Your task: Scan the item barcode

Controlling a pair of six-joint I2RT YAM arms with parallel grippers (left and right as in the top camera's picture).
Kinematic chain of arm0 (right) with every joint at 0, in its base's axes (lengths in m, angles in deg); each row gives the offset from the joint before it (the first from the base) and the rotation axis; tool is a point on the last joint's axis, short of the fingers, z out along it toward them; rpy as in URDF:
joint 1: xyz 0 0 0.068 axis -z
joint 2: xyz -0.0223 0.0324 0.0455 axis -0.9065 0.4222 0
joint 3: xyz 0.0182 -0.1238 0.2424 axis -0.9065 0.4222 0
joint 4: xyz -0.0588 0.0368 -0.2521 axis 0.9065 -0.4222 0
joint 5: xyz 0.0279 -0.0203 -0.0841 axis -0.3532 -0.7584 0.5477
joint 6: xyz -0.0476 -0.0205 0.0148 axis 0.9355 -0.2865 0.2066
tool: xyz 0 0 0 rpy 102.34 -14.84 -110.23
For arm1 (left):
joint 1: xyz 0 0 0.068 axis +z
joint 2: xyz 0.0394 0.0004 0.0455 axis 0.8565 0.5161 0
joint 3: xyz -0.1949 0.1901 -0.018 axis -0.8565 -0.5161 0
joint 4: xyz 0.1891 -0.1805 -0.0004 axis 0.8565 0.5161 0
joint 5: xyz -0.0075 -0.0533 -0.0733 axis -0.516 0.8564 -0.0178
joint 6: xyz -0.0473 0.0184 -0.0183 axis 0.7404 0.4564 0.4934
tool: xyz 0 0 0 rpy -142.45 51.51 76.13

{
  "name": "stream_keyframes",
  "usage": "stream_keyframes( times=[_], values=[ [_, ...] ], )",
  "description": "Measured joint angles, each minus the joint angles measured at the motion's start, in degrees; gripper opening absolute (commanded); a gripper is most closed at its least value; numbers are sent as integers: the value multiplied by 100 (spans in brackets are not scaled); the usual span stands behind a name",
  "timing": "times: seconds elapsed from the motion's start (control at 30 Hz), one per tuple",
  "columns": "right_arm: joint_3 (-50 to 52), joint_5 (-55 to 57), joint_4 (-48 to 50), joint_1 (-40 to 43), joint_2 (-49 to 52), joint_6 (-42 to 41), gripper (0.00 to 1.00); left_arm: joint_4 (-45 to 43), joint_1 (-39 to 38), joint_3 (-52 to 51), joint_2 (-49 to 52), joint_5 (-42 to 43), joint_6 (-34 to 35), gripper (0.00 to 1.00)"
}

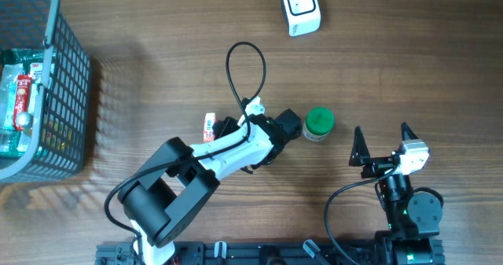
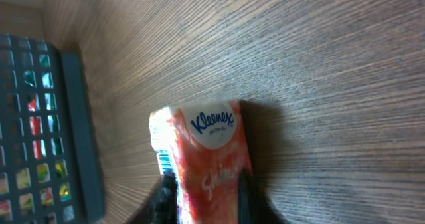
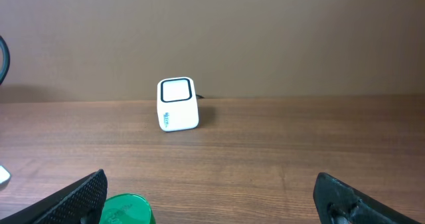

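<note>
Orange-pink film wrap, white oval Kleenex logo: the Kleenex pack (image 2: 206, 154) lies on the wooden table (image 1: 409, 53), just left of centre and close to the robot's side.

Left gripper (image 2: 202, 187): jaws narrow, above the near end of the pack. Whether they grip it, and how firmly, I cannot tell.

Right gripper (image 1: 383, 143): jaws spread wide, nothing between them, high over the table at the right. A green-lidded jar (image 1: 318, 123) stands between the two grippers.

Key relation: the barcode scanner (image 1: 300, 8) sits at the far edge, well apart from the pack, ahead of the left gripper and off to its right. The right wrist view shows its dark-framed window facing back toward the robot.

Long axis of the pack runs in line with the left fingers, pointing away from the wrist.

Barcode (image 2: 164, 159): printed on the narrow side face, at the left of the left wrist view, partly hidden behind the finger there.

Judgement: the left arm is at the pack, so the move is its own. The pack needs carrying to the scanner and rolling so that side face meets the window.

Wire basket (image 1: 71, 84) with other goods stands at far left, not involved.
</note>
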Motion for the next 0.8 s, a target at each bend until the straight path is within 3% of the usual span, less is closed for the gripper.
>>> stream_keyframes(
  times=[0.07, 0.1, 0.17, 0.23, 0.3, 0.4, 0.53, 0.63, 0.77, 0.8],
  values=[
    [-2, 0, 0, 0, 0, 0, 100, -2, 0, 2, 0, -2, 7, 52],
    [-2, 0, -2, 0, 0, 0, 100, -20, 0, 2, -2, -2, 28, 56],
    [-2, 0, 0, 0, 0, 0, 100, 144, 9, 168, -9, 0, 186, 77],
    [-2, 0, 0, 0, 0, 0, 100, 326, 57, 496, -125, 131, 380, 86],
    [-2, 0, -2, 0, 0, 0, 100, 367, 271, 938, -518, 610, 540, 86],
    [-2, 0, -2, 0, 0, 0, 100, 378, 1259, 1152, -1152, 2194, 603, 86],
    [-2, 0, 0, 0, 0, 0, 100, 479, 2479, 1038, -1169, 4260, 136, 78],
    [-2, 2, -2, 0, 0, 0, 100, 317, 2531, 481, -1161, 4778, 0, 70],
    [-2, 0, 0, 0, 0, 0, 100, -428, 2531, -243, -1143, 4870, 20, 58],
    [-2, 0, 0, 0, 0, 0, 100, -671, 2531, -472, -1143, 4806, 20, 51]
  ],
)
